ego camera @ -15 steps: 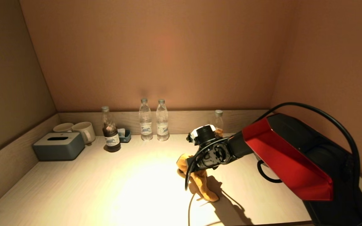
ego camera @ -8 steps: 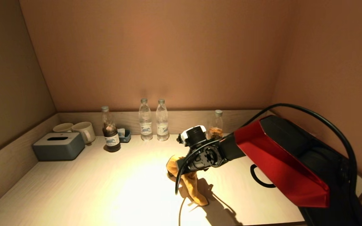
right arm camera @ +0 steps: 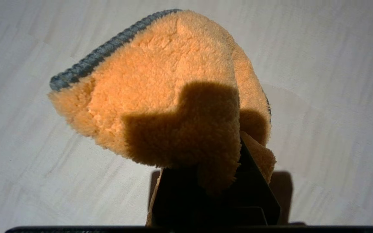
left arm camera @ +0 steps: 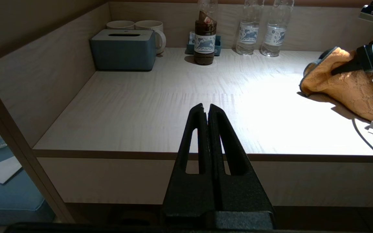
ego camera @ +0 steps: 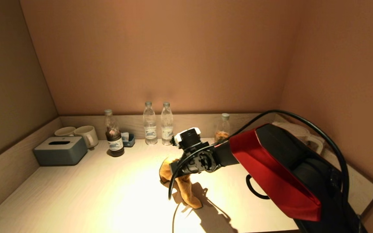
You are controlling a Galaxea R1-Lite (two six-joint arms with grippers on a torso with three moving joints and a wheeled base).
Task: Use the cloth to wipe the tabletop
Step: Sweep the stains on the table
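A pale wood tabletop fills a tan-walled alcove. Near its centre the right gripper pinches the orange cloth, whose tail trails toward 5 o'clock; its fingertips are buried in the pile. The left gripper hovers off the front edge, fingers pressed together, empty.

Cloth: the orange cloth is fluffy and bunched into a rounded lump, with a grey edge along one side.
Right gripper: the right gripper is black and pinches the cloth tight between its fingers.
Tabletop: the tabletop is pale wood, right under the cloth.
Shadow: a dark shadow lies on the cloth.
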